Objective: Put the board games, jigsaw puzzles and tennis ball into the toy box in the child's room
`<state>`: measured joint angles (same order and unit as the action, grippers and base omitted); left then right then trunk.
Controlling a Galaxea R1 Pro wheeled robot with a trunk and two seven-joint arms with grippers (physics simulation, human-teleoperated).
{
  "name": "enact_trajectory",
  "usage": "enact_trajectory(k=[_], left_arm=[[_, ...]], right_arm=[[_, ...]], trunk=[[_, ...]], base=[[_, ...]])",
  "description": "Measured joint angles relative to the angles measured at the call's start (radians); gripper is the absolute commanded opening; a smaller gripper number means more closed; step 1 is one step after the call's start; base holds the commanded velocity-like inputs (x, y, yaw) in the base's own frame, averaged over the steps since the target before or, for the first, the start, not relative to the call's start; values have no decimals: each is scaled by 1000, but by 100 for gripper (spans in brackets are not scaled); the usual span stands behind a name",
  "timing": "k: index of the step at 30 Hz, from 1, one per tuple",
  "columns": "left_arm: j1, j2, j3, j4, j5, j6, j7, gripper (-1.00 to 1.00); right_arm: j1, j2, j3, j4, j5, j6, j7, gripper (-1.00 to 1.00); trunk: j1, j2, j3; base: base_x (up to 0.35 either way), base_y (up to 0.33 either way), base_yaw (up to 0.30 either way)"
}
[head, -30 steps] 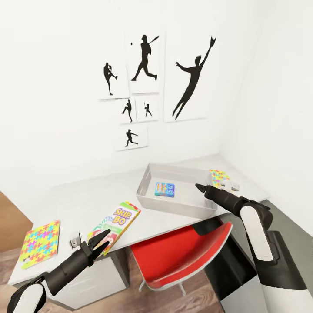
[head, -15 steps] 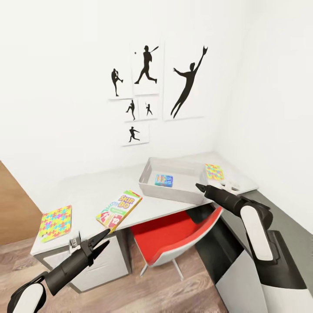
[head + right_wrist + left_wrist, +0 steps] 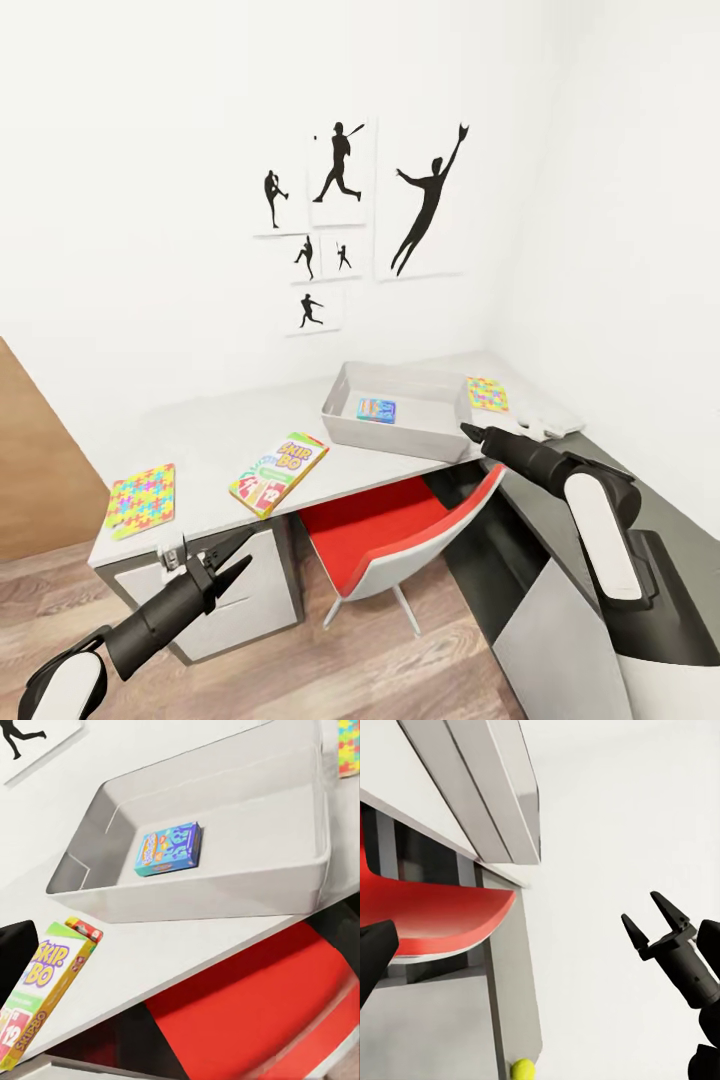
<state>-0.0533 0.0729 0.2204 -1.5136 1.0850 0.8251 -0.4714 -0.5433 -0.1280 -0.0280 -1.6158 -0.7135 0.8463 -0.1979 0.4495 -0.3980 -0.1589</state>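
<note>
Jaws: left gripper (image 3: 222,560) spread wide, empty; right gripper (image 3: 468,430) open, empty. Blue board game (image 3: 376,409) lies inside toy box (image 3: 345,422). Skip-Bo game (image 3: 279,473), at the box's 8 o'clock, and two jigsaw puzzles (image 3: 141,498) (image 3: 487,393) remain on worktop (image 3: 205,440).

The grey toy box (image 3: 400,436) stands on the pale table (image 3: 200,440). A blue board game (image 3: 376,409) lies flat inside it. The Skip-Bo box (image 3: 279,473) lies flat near the table's front edge. One colourful jigsaw puzzle (image 3: 141,499) lies at the left end, another jigsaw (image 3: 487,393) just beside the toy box.
</note>
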Motion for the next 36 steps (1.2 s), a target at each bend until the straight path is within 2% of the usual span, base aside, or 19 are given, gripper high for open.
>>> enact_trajectory(k=[2,10,21,27,36], left_arm=[[0,0,0,3,-1,-1,2,100],[-1,-1,1,7,-9,-1,4,100],[-3,-6,0,8,-39,-1,4,100],[25,-1,-6,13,-38,0,0,100],[25,-1,-6,13,-38,0,0,100]], right_arm=[[3,-11,-2,0,0,0,0,100],[12,-26,-6,0,0,0,0,100],[62,-32,-10,1,1,-2,0,100],[80,-33,-6,29,5,7,2,100],[80,-33,-6,63,5,7,2,100]], trunk=[[0,0,3],[0,0,16],[0,0,26],[0,0,27],[0,0,27]], base=[[-29,0,0],[-15,0,0],[-4,0,0],[0,0,0],[0,0,0]])
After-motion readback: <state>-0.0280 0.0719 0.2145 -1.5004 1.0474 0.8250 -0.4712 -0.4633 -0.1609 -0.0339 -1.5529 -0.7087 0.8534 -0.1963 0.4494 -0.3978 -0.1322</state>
